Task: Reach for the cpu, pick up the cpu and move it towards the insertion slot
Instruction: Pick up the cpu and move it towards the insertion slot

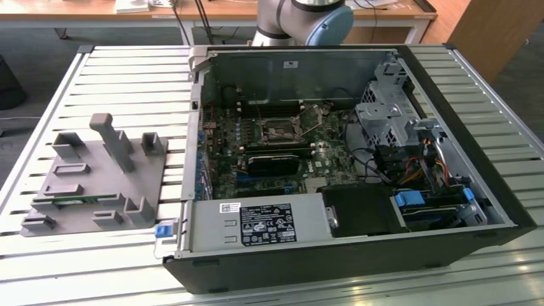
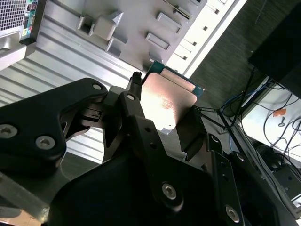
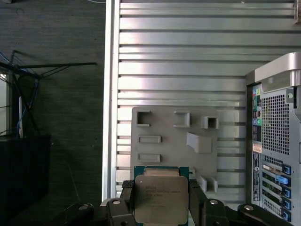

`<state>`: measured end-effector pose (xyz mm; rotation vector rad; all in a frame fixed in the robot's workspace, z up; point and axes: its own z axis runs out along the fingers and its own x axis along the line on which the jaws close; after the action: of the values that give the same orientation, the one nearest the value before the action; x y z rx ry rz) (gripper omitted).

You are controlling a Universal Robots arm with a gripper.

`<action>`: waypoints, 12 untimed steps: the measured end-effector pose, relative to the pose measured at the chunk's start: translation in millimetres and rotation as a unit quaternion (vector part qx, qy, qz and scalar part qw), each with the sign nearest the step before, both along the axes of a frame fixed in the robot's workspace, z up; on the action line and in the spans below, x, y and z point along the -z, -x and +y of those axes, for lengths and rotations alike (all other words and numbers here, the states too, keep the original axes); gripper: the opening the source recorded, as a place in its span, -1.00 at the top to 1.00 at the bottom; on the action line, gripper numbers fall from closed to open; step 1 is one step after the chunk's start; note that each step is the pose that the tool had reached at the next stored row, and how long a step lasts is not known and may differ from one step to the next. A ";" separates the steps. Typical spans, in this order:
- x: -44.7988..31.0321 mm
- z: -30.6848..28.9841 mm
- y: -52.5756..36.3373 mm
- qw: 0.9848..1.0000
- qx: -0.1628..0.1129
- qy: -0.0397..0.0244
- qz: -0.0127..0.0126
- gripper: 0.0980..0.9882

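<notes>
while the gripper (image 3: 161, 195) has its two fingers closed on the edges of the cpu (image 3: 161, 202), holding it raised over the grey parts holder (image 3: 164, 127) on the slatted table (image 3: 188, 56), the pick-up looks done. the carry is left: the insertion slot (image 1: 279, 131) sits inside the open computer case (image 1: 289, 64), apparently unfilled.

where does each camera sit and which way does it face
Exterior view: stands apart, looking down into the open computer case; arm beyond it.
First wrist view: on the wrist, facing down at the grey holder; claw grips the cpu.
Second wrist view: behind the claw, looking along its fingers.
Shared: cpu, claw, grey holder.
</notes>
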<state>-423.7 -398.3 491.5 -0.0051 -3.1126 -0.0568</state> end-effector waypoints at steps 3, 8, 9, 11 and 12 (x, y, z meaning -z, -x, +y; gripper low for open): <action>0.0 0.0 -3.0 1.000 0.000 0.000 0.000 0.00; 0.0 0.0 -7.3 1.000 0.000 0.000 0.000 0.00; 0.0 0.0 -8.1 1.000 0.000 0.000 0.000 0.00; -0.1 0.0 -9.8 1.000 0.000 0.000 0.000 0.00; 0.0 0.0 -10.7 1.000 0.000 0.000 0.000 0.00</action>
<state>-412.9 -398.4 491.6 -0.0051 -3.1125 -0.0566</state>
